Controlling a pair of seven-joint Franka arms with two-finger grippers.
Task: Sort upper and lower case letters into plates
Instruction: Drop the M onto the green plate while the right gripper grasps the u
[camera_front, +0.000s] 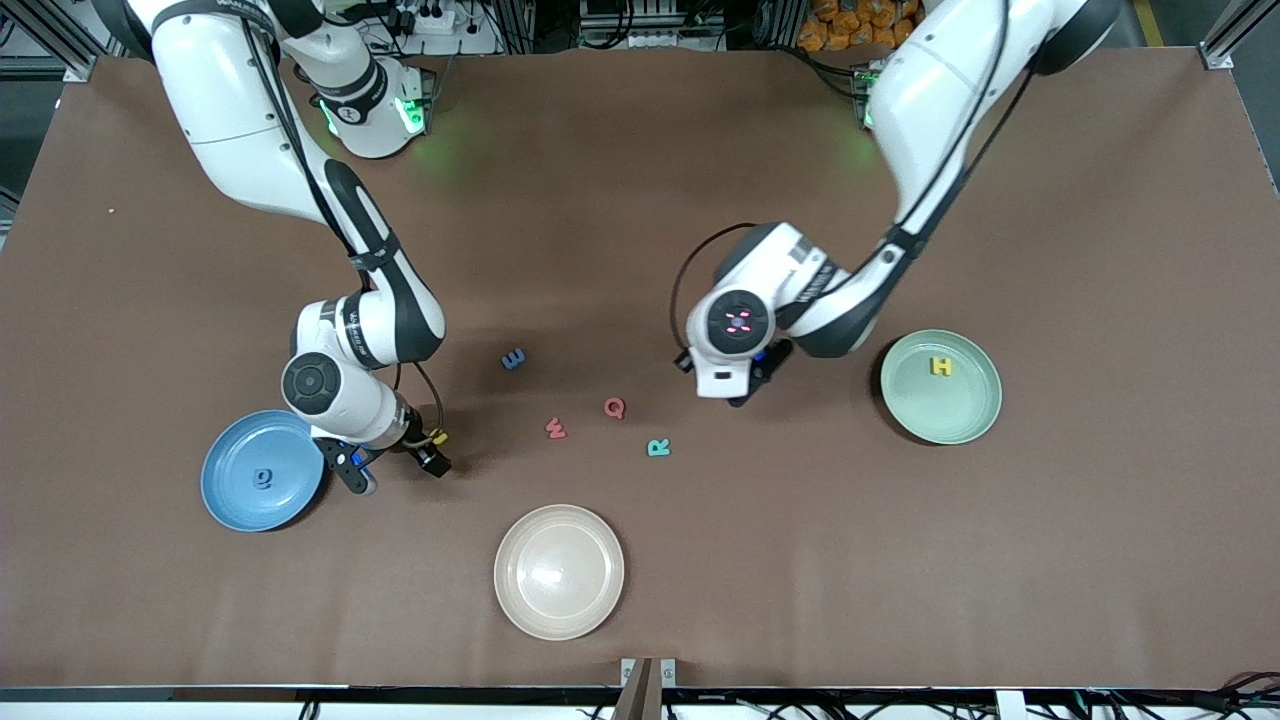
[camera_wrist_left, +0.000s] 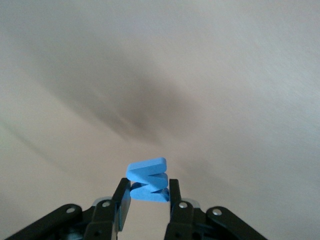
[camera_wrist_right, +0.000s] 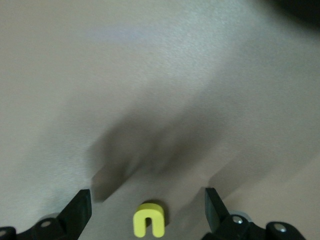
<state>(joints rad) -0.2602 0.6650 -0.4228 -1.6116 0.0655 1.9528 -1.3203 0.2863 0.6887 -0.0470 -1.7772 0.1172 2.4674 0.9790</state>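
Sorting partly done: mint plate (camera_front: 905, 400) holds a yellow H (camera_front: 941, 366); beside it, left gripper (camera_wrist_left: 146, 192) clamps a blue letter (camera_wrist_left: 147, 180) (others remain loose), while right gripper (camera_wrist_right: 147, 212) gapes over a yellow letter (camera_wrist_right: 148, 222).

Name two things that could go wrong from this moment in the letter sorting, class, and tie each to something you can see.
1. The left end effector pinches only the blue letter's lower edge; it might slip or twist out before the green plate.
2. The right end effector is open around the small yellow letter, close to the blue plate; closing off-centre could nudge the letter away.
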